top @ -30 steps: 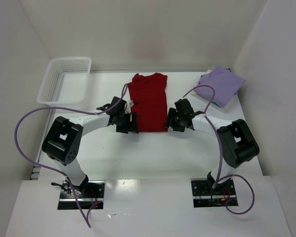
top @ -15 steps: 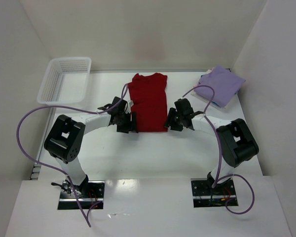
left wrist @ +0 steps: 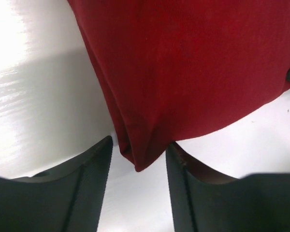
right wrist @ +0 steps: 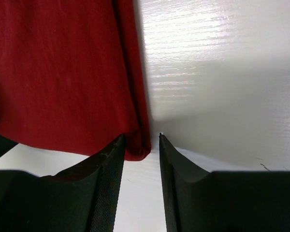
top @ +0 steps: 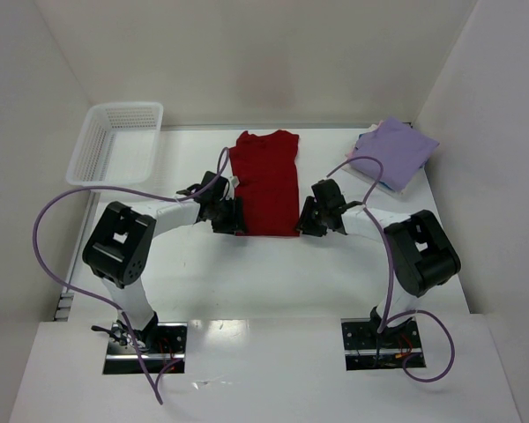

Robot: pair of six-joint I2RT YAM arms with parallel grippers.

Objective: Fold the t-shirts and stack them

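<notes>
Overhead, left claw [top: 233,218] and right claw [top: 309,220] hide near corners of the red t-shirt [top: 264,176].

A white mesh basket [top: 90,157] stands at the far left corner of the white surface [top: 264,273], beside the wall [top: 35,106]

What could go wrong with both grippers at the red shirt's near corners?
The right gripper has only the corner tip of the red shirt between its open jaws, off to one side; it may slip out. At the left gripper, the corner is layered; catching only some layers could undo the fold.
</notes>
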